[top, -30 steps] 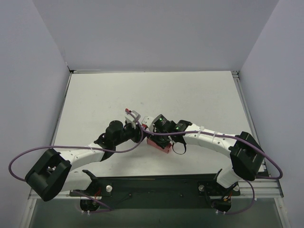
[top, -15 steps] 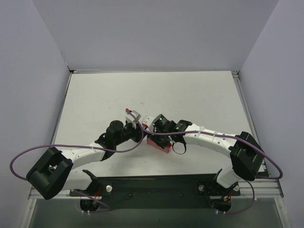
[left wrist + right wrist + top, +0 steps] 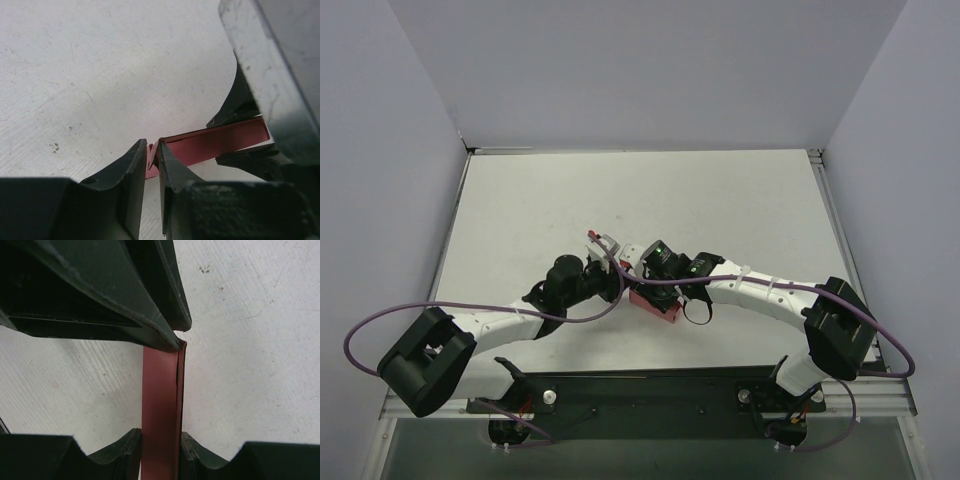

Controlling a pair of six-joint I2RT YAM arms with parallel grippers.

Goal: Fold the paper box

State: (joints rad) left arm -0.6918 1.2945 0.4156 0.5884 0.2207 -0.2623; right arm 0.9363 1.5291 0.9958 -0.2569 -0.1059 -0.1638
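Overhead: paper box (image 3: 657, 306), pink-red, just nearside of the centre of the table (image 3: 720, 190), beneath both wrists. Left wrist: left gripper (image 3: 152, 150) drawn nearly together on the box's end, over the table. Right wrist: right gripper (image 3: 160, 437) clamped across the box's narrow edge.

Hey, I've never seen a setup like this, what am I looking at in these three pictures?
These are two robot arms bolted to a white table. The wide picture looks down from above and behind them; the two close-ups come from a camera on each wrist. The only loose object is a small pink-red paper box of thin card. The right arm's fingers are clamped on one end. The left arm's fingers straddle the other end, very close; whether they grip it isn't clear.
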